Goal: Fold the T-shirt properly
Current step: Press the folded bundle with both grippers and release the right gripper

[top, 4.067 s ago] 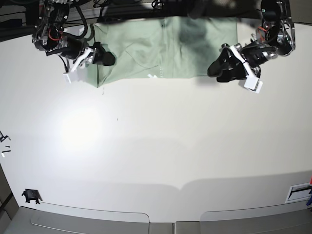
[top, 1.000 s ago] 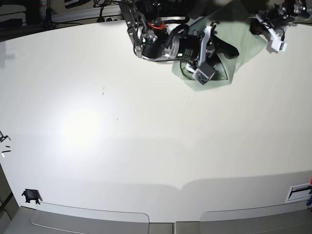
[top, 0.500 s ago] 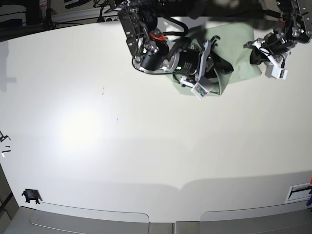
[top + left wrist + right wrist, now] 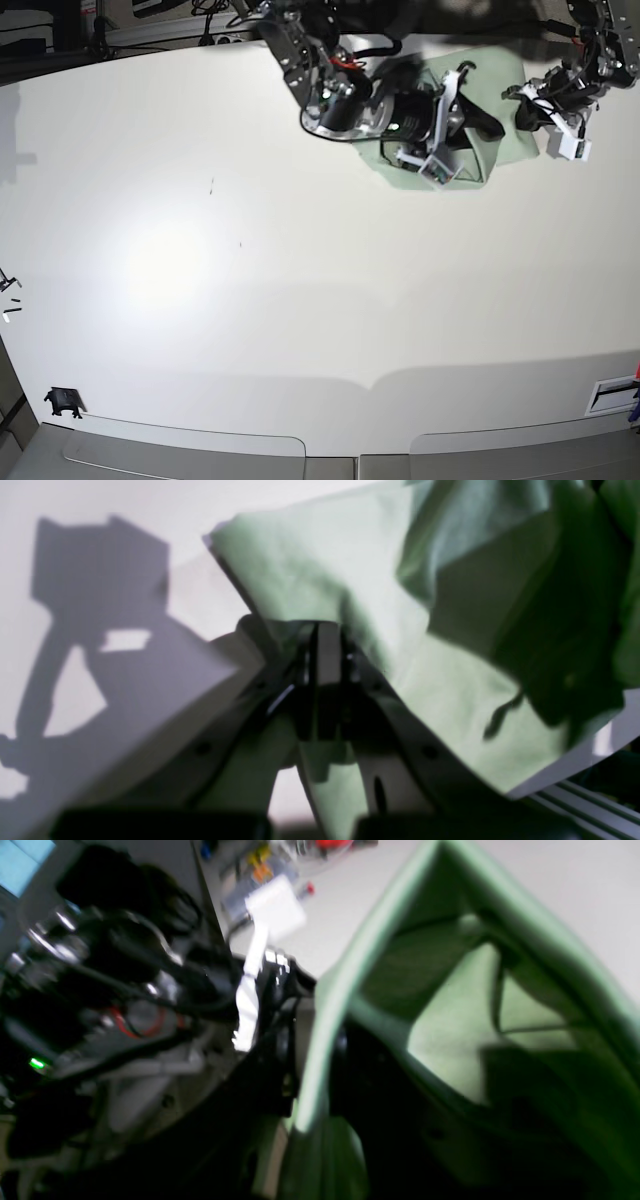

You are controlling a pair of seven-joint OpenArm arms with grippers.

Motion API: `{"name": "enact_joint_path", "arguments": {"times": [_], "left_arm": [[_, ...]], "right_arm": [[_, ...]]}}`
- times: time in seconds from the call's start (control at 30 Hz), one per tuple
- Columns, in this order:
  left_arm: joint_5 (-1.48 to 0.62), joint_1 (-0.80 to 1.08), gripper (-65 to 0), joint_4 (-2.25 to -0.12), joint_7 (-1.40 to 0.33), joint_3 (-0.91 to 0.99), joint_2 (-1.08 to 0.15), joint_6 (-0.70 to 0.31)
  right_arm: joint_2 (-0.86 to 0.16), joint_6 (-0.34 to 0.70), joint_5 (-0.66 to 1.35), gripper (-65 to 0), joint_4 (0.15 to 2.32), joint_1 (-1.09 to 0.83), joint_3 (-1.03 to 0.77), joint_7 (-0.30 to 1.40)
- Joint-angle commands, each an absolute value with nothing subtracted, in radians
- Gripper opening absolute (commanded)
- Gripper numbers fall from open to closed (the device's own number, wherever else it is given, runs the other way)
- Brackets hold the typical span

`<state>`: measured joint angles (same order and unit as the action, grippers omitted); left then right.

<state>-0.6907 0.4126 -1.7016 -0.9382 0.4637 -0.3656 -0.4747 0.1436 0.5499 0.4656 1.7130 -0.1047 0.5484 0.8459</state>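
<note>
You have the right tool (image 4: 470, 115) clenched on the T-shirt (image 4: 500, 140) (bunched at the desk's (image 4: 300, 300) far edge), carrying one side across to the left tool (image 4: 527, 105), also clamped on cloth, anchoring it.

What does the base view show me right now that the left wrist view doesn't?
Only the base view shows both arms at once: the right gripper carrying one side of the T-shirt across towards the left gripper, over the white table. Only the left wrist view shows the left gripper shut on a fabric edge close up. Both show the bunched, partly lifted mint-green shirt.
</note>
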Motion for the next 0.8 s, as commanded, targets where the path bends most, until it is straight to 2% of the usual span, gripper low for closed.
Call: {"name": "enact_joint_path", "arguments": {"times": [0.0, 0.2, 0.37, 0.6, 0.77], "left_arm": [[-0.708, 0.411, -65.0, -1.712, -0.918, 0.468, -0.38, -0.477], [-0.734, 0.413, -65.0, -1.712, -0.914, 0.468, -0.38, -0.477], [-0.733, 0.413, -65.0, -1.712, -0.914, 0.468, -0.38, -0.477], [-0.734, 0.413, -65.0, -1.712, -0.913, 0.469, -0.381, -0.477], [-0.734, 0.413, -65.0, -1.723, -0.896, 0.48, -0.383, -0.478]], "right_arm": [[0.157, 0.542, 0.493, -65.0, 1.723, -0.079, 0.551, 0.806], [0.157, 0.541, 0.505, -65.0, 1.632, -0.04, 0.572, 0.712], [0.157, 0.541, 0.504, -65.0, 1.505, 0.027, 0.67, 0.71], [0.157, 0.542, 0.508, -65.0, 1.49, 0.056, 0.735, 0.709], [0.157, 0.543, 0.566, -39.7, 1.49, 0.056, 0.733, 0.708]]}}
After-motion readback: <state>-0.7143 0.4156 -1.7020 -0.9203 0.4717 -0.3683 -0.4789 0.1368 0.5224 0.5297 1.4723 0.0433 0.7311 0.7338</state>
